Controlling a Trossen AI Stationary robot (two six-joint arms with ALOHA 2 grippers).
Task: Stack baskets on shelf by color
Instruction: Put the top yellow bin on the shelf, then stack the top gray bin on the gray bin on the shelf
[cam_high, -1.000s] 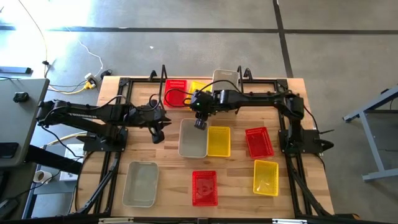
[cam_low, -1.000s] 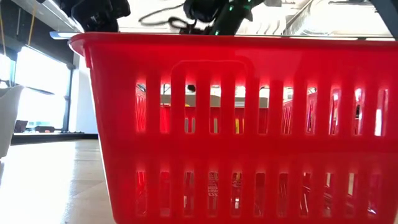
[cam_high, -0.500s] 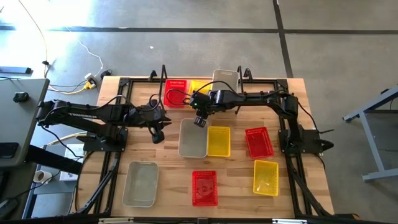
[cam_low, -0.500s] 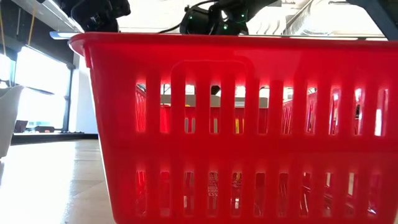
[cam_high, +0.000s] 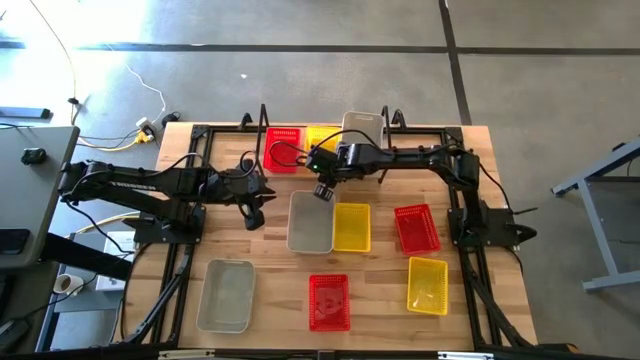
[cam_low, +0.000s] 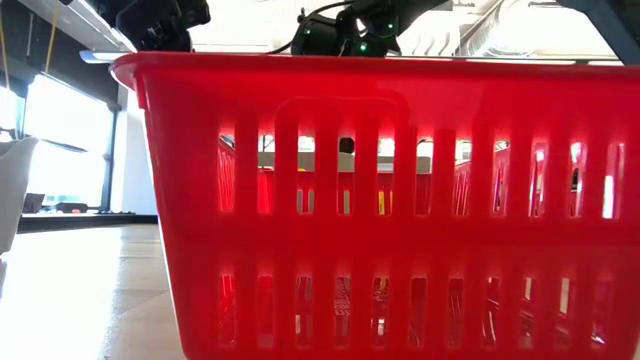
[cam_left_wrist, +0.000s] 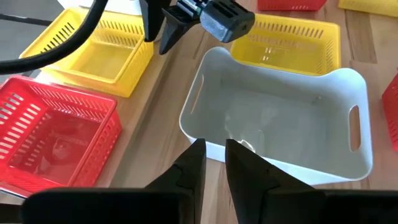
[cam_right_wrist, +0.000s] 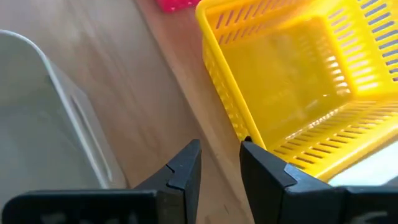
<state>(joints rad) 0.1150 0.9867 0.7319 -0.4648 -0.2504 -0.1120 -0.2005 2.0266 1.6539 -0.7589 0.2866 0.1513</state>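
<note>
Three baskets sit on the shelf (cam_high: 263, 120) at the far edge: red (cam_high: 284, 148), yellow (cam_high: 320, 140) and grey-white (cam_high: 362, 127). Several more rest on the table: white (cam_high: 310, 222), yellow (cam_high: 351, 226), red (cam_high: 416, 228), yellow (cam_high: 427, 285), red (cam_high: 329, 301) and grey-white (cam_high: 226, 295). My right gripper (cam_high: 321, 193) hangs tipped down over the white basket's far end (cam_left_wrist: 214, 59), with a narrow gap between its fingers and nothing in it (cam_right_wrist: 221, 146). My left gripper (cam_high: 255, 214) waits left of that basket, fingers slightly apart and empty (cam_left_wrist: 215, 144).
Black arm frames run along the table's left and right sides (cam_high: 190, 215). In the low view the near red basket (cam_low: 380, 200) blocks almost everything. Bare wood lies between the white basket and the shelf (cam_right_wrist: 155, 81).
My right gripper has sunk a little over the white basket's far end and tipped more steeply downward, rolling slightly. Its finger gap looks the same. No basket has moved.
</note>
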